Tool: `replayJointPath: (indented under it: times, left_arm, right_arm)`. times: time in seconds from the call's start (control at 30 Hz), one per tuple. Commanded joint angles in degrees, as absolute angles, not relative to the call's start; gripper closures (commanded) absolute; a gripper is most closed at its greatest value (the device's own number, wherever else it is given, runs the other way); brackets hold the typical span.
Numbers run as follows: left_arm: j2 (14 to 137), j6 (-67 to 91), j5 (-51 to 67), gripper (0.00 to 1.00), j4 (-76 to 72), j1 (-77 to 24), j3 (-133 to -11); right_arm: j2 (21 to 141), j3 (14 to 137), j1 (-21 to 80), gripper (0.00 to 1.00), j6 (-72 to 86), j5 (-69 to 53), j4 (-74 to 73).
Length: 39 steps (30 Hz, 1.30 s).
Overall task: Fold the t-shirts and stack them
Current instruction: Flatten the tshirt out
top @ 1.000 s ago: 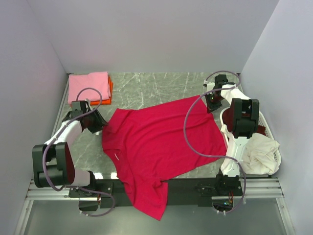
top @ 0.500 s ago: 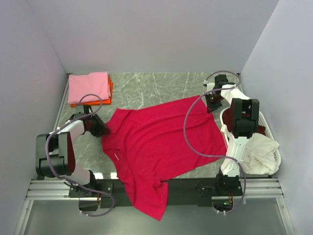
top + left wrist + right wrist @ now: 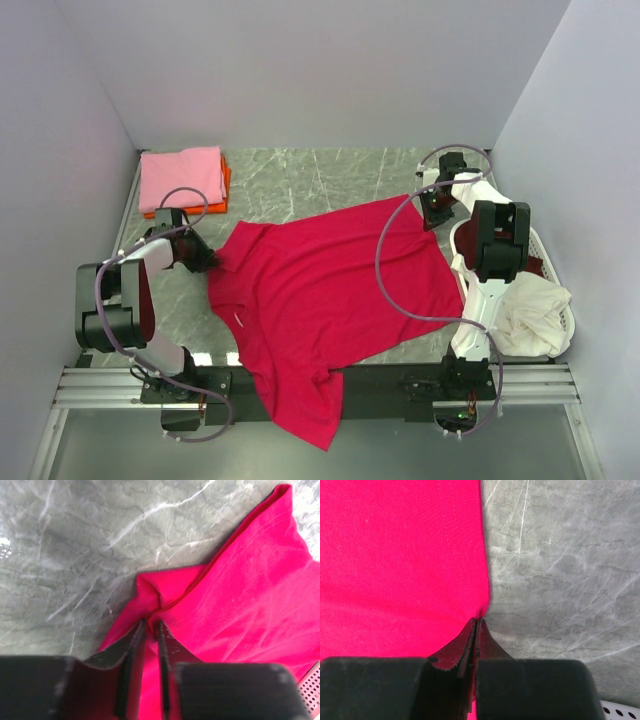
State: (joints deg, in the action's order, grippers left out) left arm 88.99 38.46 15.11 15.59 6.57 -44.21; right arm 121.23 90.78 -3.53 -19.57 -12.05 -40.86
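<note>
Two hands pinch the crimson t-shirt point(image 3: 330, 300), which lies askew on the worktop point(image 3: 310, 180): left hand point(image 3: 149, 626) closed on a sleeve fold, right hand point(image 3: 474, 622) pressed shut on a hem corner. Pulling apart evenly and low should flatten it for folding
</note>
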Motion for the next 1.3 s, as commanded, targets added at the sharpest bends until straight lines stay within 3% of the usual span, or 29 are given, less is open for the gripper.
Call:
replayJointPath:
  times: [0.0, 0.17, 0.43, 0.57, 0.67, 0.93, 1.27]
  left_arm:
    - [88.95, 38.06, 14.77, 0.82, 14.24, 6.77, -46.41]
    - [86.58, 37.27, 14.77, 0.94, 15.38, 6.77, -46.76]
    - [80.78, 30.86, 11.96, 0.99, 20.83, 6.77, -50.27]
    - [78.93, 28.74, 11.34, 0.99, 19.78, 6.77, -50.19]
    - [78.22, 27.25, 13.17, 0.99, 18.73, 6.85, -49.57]
    - [77.17, 25.31, 15.99, 0.99, 17.75, 6.85, -48.96]
    - [75.94, 25.4, 18.28, 0.99, 17.05, 6.77, -47.81]
  right_arm:
    - [121.64, 90.44, -3.78, 1.0, -20.13, -12.57, -40.43]
    - [121.64, 90.97, -3.78, 1.0, -20.39, -12.48, -40.78]
    - [123.48, 97.02, -3.78, 0.97, -22.58, -14.15, -45.61]
    - [125.94, 102.38, -3.78, 0.63, -23.73, -15.64, -48.95]
    - [127.95, 107.47, -3.69, 0.57, -22.68, -16.78, -49.39]
    - [142.63, 133.4, -3.69, 0.55, -16.79, -28.11, -56.25]
    - [146.42, 134.74, -3.43, 0.53, -13.36, -27.6, -52.29]
